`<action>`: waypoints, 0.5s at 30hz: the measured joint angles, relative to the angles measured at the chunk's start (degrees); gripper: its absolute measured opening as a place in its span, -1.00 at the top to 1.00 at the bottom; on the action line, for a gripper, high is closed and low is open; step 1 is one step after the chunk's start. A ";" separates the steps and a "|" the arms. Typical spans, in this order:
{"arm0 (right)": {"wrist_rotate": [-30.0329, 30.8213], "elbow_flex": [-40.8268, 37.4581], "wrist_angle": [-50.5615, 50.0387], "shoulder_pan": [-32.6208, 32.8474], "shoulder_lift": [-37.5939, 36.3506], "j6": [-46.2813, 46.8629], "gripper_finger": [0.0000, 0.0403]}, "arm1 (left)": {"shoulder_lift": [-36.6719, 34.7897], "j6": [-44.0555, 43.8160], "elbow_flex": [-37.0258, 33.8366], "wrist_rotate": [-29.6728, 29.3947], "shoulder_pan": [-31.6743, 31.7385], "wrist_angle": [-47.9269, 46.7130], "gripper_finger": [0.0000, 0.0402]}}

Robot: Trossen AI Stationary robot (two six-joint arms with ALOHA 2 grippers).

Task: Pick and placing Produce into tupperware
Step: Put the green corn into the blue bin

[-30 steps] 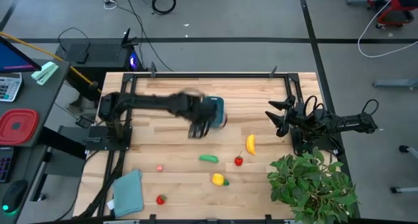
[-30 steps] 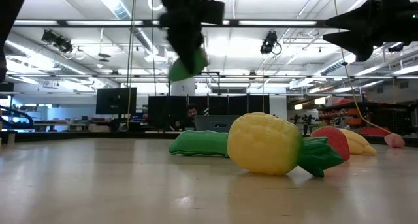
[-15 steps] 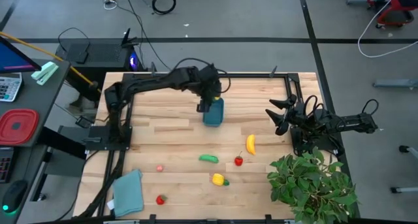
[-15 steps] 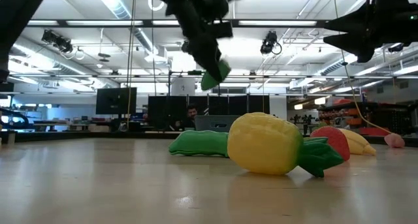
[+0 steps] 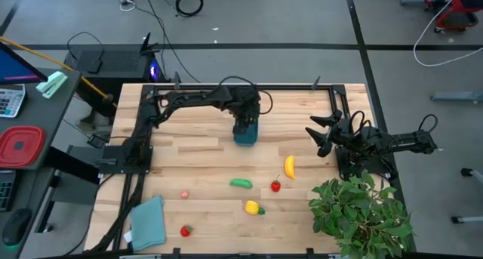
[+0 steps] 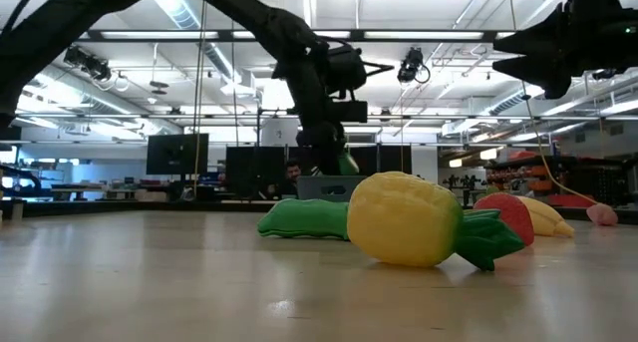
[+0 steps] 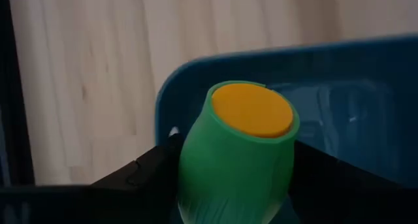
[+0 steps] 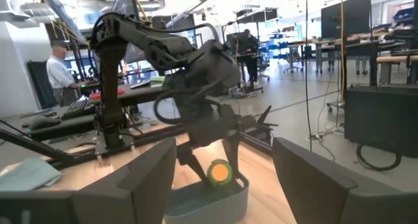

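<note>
The teal-blue tupperware stands on its base at the table's far middle. My left gripper is right over it, shut on a green leafy piece with a flat orange end; the same piece sits at the tub's rim in the right wrist view. A banana, a cucumber, a strawberry, a yellow-and-green piece and two small red pieces lie flat on the table. My right gripper waits open near the right edge. My left gripper pinches the green piece by its green sides between the two fingers, coming from above and pointing down. The orange end faces my left wrist camera, not down into the tub's opening. The piece is off the table; whether it touches the tub I cannot tell.
A potted plant fills the near right corner. A flat teal cloth lies at the near left corner. A red square container sits off the table to the left. Bare wood lies left of the tub.
My left gripper, carrying the green piece, has swung from the table's middle toward the far edge and a little to the right, turned to point down, and come down over the tub. In the low view the piece has dropped from high up to just above the tub.
</note>
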 joint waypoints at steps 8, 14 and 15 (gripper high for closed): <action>-0.61 0.00 -0.51 0.00 0.66 1.54 -0.31 | 1.92 0.24 0.04 0.23 -0.20 0.91 -0.26; -0.89 0.00 -1.33 0.00 1.59 3.01 -0.31 | 1.97 0.69 0.04 0.04 -0.39 0.80 -0.27; -0.90 0.00 -1.46 0.00 1.68 3.01 -0.31 | 1.97 0.68 0.04 0.06 -0.39 1.00 -0.28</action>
